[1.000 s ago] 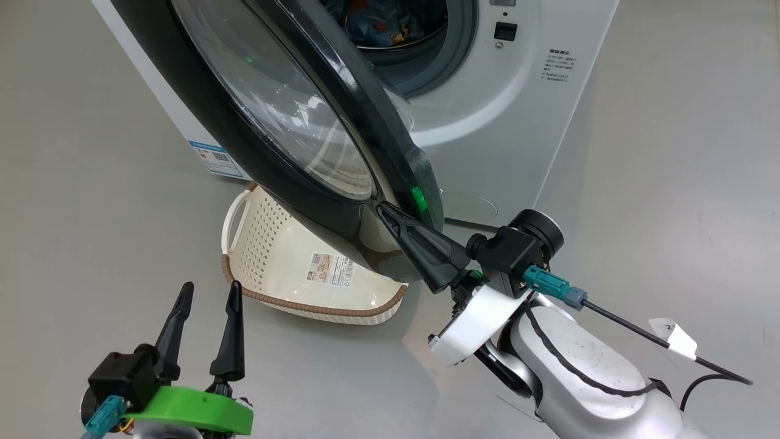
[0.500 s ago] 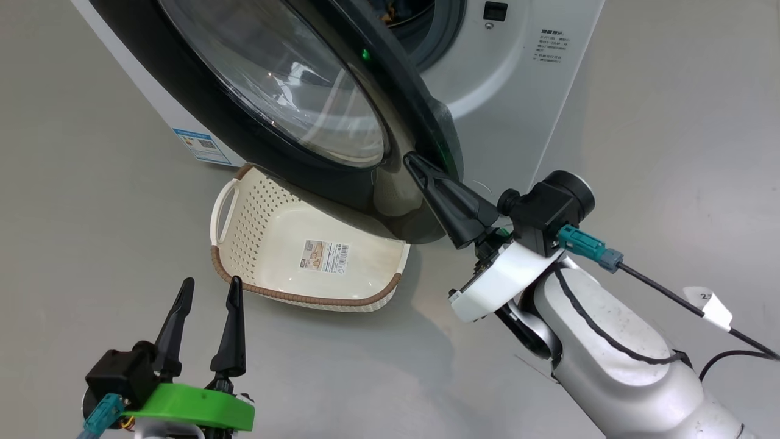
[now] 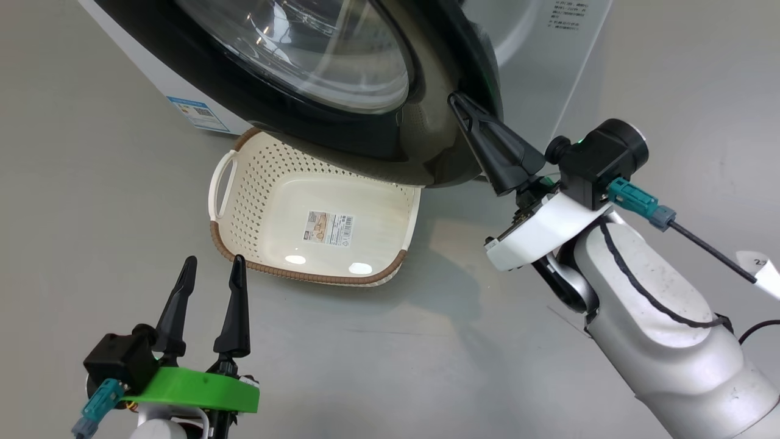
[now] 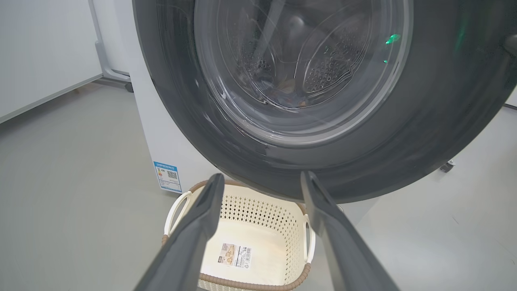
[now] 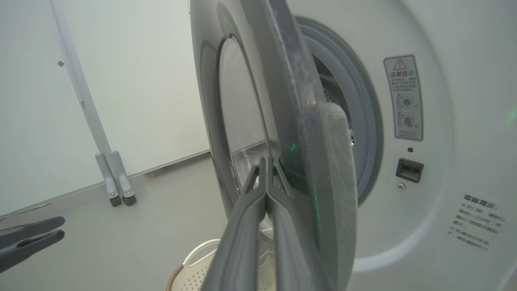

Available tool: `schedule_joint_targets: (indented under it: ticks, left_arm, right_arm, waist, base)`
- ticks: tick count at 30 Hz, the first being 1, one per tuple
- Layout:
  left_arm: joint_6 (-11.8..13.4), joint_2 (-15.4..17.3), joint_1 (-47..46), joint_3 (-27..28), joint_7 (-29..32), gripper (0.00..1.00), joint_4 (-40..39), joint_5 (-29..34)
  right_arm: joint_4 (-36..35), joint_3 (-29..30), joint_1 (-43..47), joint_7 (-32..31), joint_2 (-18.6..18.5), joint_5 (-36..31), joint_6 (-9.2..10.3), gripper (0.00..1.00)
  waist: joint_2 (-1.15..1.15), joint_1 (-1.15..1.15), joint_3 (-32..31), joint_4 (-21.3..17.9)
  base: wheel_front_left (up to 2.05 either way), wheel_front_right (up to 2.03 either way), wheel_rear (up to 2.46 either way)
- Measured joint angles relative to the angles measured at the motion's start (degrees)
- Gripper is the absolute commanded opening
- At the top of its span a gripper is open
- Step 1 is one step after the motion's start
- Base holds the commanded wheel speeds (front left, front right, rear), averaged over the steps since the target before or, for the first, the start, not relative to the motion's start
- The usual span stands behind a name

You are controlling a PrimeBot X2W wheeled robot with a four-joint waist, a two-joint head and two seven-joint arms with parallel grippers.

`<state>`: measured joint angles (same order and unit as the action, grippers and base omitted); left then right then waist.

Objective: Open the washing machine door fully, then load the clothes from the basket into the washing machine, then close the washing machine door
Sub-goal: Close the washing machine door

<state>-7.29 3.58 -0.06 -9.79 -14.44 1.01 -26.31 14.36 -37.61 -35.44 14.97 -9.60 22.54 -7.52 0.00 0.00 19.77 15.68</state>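
The washing machine door (image 3: pixel 365 131), black-rimmed with a bulging glass centre, stands partly open in front of the white washing machine (image 3: pixel 536 67). My right gripper (image 3: pixel 458 101) is shut, its joined tips touching the door's outer rim near the free edge (image 5: pixel 307 121). The grey gasket (image 5: pixel 365 121) shows behind the door. The basket (image 3: pixel 244 183) lies empty on the floor under the door, label sticker on its bottom. My left gripper (image 3: pixel 213 262) hangs open before the basket (image 4: pixel 262 210), holding nothing. A dim dark patch through the glass looks like the clothes (image 4: pixel 284 88) in the drum.
A blue QR sticker (image 3: pixel 198 114) marks the machine's lower left corner. A white frame leg on castors (image 5: pixel 115 190) stands by the wall at the left. My right arm's cable with a paper tag (image 3: pixel 755 268) trails off to the right. Grey floor surrounds the basket.
The door has swung closer to the machine front, hiding the drum opening, with my shut right gripper staying on its rim. The head view has shifted. The left gripper has stayed put.
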Motion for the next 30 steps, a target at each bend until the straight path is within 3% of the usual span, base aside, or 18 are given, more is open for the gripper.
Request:
schedule_joint_targets:
  ticks: [30]
  left_arm:
    - [0.0,-1.1,-2.9,-1.7,0.0,1.00,-2.8,-2.1]
  right_arm:
    - [0.9,5.3,-10.5,0.0,-7.3,-2.1,-0.01,0.00]
  waist:
    - [0.00,0.00,8.6,5.4]
  base:
    - [0.00,0.00,0.00]
